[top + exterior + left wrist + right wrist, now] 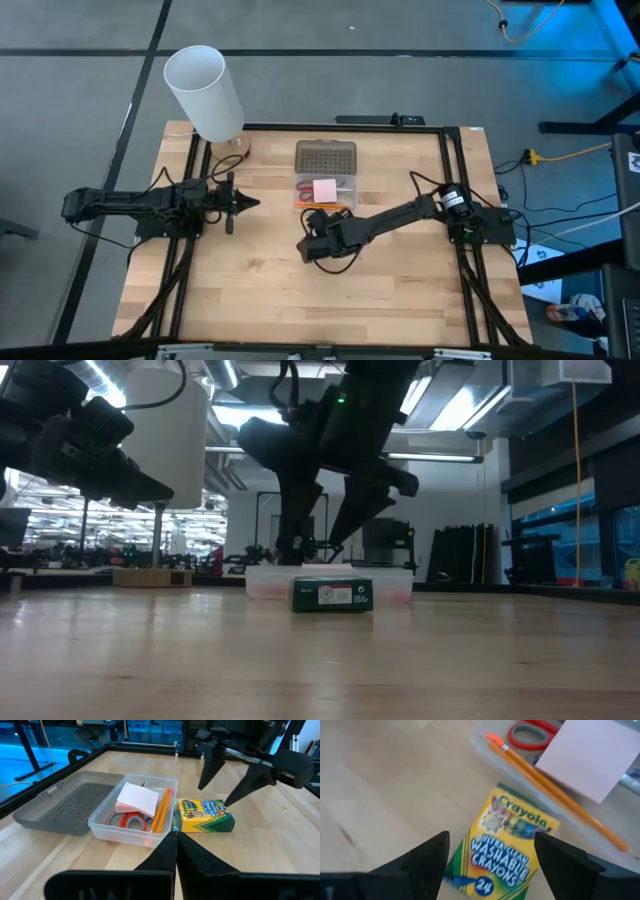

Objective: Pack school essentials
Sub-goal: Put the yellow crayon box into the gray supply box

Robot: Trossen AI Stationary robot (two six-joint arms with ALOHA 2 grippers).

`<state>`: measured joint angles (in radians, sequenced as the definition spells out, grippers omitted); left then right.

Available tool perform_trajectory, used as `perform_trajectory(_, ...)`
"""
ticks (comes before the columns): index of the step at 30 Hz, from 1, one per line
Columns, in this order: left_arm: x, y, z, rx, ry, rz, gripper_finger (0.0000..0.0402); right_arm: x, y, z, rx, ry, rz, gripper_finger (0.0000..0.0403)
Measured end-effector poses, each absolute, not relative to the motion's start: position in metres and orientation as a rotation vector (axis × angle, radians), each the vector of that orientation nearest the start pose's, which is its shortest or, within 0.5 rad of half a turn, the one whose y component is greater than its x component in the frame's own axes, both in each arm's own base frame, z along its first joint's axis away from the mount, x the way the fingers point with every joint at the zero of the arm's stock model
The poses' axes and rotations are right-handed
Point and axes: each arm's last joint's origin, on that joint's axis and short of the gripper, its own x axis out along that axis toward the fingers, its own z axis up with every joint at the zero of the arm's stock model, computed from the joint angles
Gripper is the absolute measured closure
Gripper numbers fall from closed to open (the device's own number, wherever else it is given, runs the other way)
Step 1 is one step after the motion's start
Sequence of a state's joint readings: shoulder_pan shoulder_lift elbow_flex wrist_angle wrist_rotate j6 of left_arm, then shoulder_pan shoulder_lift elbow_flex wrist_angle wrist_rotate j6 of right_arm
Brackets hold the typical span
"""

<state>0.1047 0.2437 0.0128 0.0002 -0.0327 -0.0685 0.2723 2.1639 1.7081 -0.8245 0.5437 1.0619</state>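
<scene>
The green-and-yellow crayon box (205, 815) lies flat on the table against the near side of the clear case (120, 832). My right gripper (492, 845) hovers open just above the box, one finger over each side of it, apparently touching nothing. Inside the case lie the pale pink sticky-note pad (137, 797), the orange pencil (161, 810) and the red-handled scissors (127, 820). The case's grey dotted lid (70, 802) lies folded open on the far side. My left gripper (250, 203) waits shut at the table's left, above the wood.
A tall white cylinder (205, 90) stands at the table's far left corner. A black frame (455, 200) runs around the tabletop. Bare wood lies between the crayon box and the near edge (320, 320).
</scene>
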Motion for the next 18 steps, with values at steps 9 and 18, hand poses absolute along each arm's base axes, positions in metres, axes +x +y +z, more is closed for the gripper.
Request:
perform_trajectory(9,0.1095,0.0124,0.1474,-0.076,0.226,0.145,0.0401,0.4286,0.1054,0.1792,0.438,0.931,-0.754,0.0111)
perform_trajectory(18,0.1095,0.0125,0.1474,-0.076,0.226,0.145,0.0401,0.4287,0.1055,0.1789,0.452,0.951,-0.736,0.0111)
